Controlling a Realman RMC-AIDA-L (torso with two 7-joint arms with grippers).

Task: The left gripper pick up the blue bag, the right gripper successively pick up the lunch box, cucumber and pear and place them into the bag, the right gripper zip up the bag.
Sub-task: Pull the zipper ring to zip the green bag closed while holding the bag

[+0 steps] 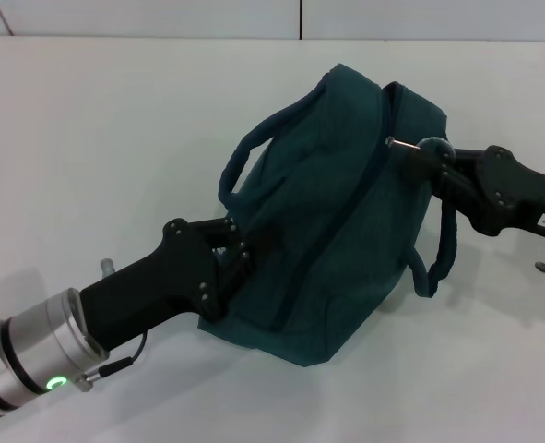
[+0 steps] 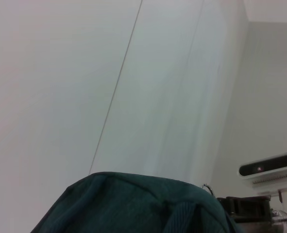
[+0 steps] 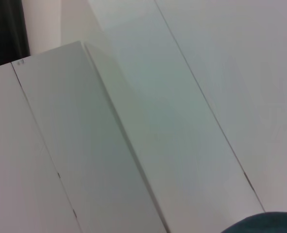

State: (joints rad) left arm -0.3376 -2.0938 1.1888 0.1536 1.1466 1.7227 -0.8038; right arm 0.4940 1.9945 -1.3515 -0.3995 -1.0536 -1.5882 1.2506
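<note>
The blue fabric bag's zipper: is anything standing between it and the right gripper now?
Nothing visible does. In the head view the right gripper is already at the top end of the dark zipper line on the blue fabric bag. The left gripper holds the bag's opposite side, away from the zipper.

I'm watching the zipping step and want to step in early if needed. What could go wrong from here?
The right gripper is at the zipper pull near the end of the blue bag; the small pull might slip free. The left gripper holds only soft fabric at the opposite end, so pulling could drag or twist the bag.
</note>
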